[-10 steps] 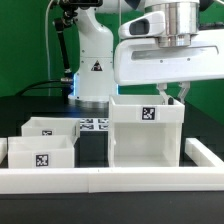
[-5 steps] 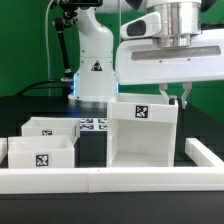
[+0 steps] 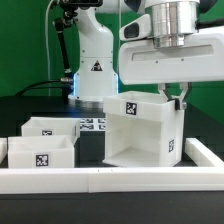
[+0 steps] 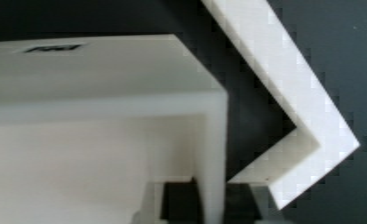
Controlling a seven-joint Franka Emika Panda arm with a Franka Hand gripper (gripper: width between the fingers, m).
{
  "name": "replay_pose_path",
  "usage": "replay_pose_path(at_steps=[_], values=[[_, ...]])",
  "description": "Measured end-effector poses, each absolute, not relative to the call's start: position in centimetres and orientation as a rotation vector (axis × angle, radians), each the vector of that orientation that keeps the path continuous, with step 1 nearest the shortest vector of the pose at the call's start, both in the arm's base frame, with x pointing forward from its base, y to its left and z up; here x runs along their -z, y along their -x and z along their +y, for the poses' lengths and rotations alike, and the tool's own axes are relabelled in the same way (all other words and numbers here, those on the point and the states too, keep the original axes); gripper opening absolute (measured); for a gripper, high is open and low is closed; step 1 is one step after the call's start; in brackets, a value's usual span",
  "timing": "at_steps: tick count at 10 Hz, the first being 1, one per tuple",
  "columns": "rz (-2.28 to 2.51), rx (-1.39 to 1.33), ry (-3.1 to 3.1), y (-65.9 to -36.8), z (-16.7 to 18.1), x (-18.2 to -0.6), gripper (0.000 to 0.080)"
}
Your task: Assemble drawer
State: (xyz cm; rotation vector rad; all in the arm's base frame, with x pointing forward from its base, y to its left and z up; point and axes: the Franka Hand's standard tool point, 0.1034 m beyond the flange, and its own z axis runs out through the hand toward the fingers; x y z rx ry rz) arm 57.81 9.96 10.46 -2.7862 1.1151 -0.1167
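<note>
The large white open-fronted drawer case (image 3: 140, 135) carries a marker tag on its top edge and stands upright on the table, turned at an angle. My gripper (image 3: 178, 99) is shut on the top of the case's side wall at the exterior view's right. In the wrist view the thin white wall (image 4: 208, 150) runs between my dark fingers (image 4: 176, 203), with the gripper (image 4: 210, 203) closed on it. Two small white drawer boxes (image 3: 43, 127) (image 3: 40, 155), each tagged, sit on the table at the exterior view's left.
A white rail (image 3: 110, 181) runs along the front and another (image 3: 205, 152) along the exterior view's right; it also shows in the wrist view (image 4: 278, 80). The marker board (image 3: 93, 124) lies behind the case. The robot base (image 3: 92, 60) stands at the back.
The drawer case has been turned; its top has shifted toward the exterior view's left and its base still stands flat on the table. My gripper keeps its hold on the wall.
</note>
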Motion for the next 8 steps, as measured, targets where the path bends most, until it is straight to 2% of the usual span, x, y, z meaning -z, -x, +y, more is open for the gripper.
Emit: replay_pose_path(at_steps=[8], values=[[1.589,0.028,2.459,-58.29,10.79,-10.74,0.0041]])
